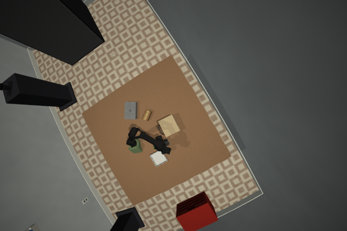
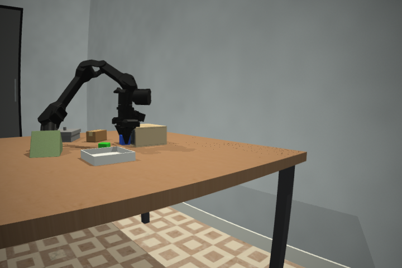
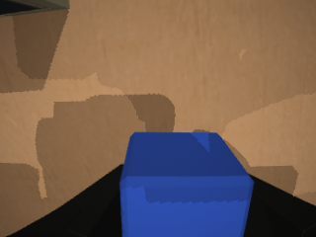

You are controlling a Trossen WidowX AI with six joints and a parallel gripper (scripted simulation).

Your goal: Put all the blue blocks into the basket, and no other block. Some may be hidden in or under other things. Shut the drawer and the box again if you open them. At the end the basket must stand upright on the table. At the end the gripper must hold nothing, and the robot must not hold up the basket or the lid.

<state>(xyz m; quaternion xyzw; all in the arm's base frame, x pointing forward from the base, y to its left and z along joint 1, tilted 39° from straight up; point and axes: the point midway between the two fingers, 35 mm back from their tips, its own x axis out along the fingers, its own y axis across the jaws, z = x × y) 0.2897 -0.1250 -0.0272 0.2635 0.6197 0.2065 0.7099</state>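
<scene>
My gripper (image 2: 124, 132) points straight down and is shut on a blue block (image 2: 123, 140). In the wrist view the blue block (image 3: 186, 200) fills the space between my two dark fingers. The block is low at the table top; I cannot tell whether it touches. A white shallow basket (image 2: 108, 154) stands upright just in front of it and is empty; from above the basket (image 1: 158, 158) lies right beside my gripper (image 1: 166, 149). A small green block (image 2: 104, 144) lies on the table between the basket and the arm.
A tan drawer unit (image 2: 149, 134) stands right beside the gripper. A grey lidded box (image 2: 70, 136) and a small brown box (image 2: 96, 135) stand at the back. The arm's black base (image 2: 46, 143) is at the left, behind a green object.
</scene>
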